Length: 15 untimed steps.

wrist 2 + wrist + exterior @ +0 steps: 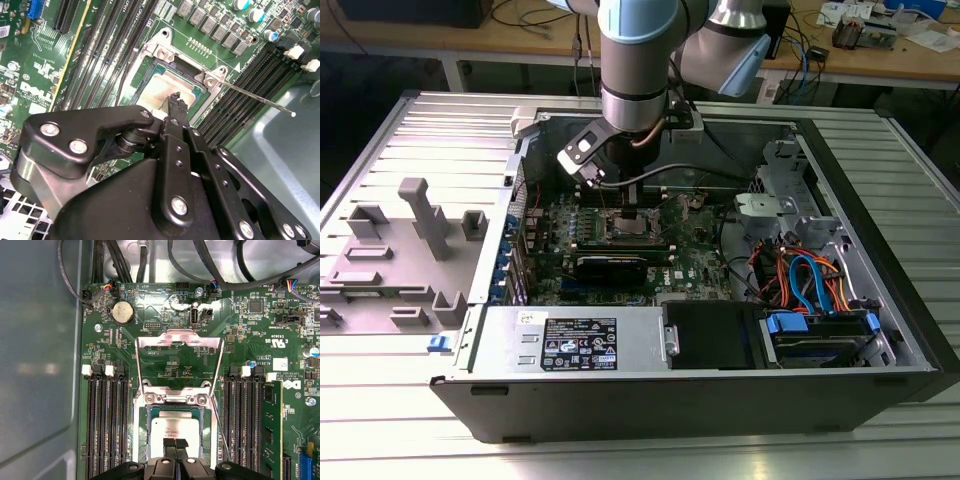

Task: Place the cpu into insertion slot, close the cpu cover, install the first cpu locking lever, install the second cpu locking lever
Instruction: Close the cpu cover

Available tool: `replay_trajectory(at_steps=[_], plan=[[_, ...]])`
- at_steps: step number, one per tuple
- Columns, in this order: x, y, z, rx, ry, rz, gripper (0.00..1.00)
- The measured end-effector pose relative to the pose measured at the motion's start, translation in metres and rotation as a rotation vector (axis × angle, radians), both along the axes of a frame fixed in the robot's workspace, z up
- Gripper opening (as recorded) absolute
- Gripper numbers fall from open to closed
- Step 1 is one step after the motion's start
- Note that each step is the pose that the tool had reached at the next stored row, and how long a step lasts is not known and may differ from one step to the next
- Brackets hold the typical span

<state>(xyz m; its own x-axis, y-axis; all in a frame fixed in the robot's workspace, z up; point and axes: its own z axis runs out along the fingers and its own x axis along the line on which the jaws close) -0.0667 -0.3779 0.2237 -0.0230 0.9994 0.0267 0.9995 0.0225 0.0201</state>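
The cpu point(175, 426), a silver-grey square chip, lies flat in the insertion slot point(141, 435) on the green motherboard; it also appears in the second wrist view point(157, 90). The cpu cover point(180, 340), a thin metal frame, stands swung up and open past the slot's hinge. A thin wire locking lever point(260, 100) sticks out free beside the socket, and it is also visible in the first wrist view point(220, 432). My gripper point(175, 444) is right over the chip's near edge, fingers shut together with nothing between them. In the exterior view the gripper point(620, 195) hangs over the socket point(635, 222).
Black memory slots point(105, 430) flank the socket, with one memory stick point(271, 430) seated. Black cables point(115, 260) run along the board's far edge. Drive bays with blue and orange cables point(810, 280) and a power supply point(575, 340) fill the case. A grey fixture point(420, 220) lies outside.
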Motion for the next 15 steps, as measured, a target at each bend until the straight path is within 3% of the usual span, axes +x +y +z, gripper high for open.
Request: replay_trajectory(at_steps=[8,15], plan=[[0.0,0.0001,0.0148,-0.0007,-0.0001,0.0,0.11],[0.0,0.0001,0.0352,-0.0015,-0.0001,0.0,0.11]])
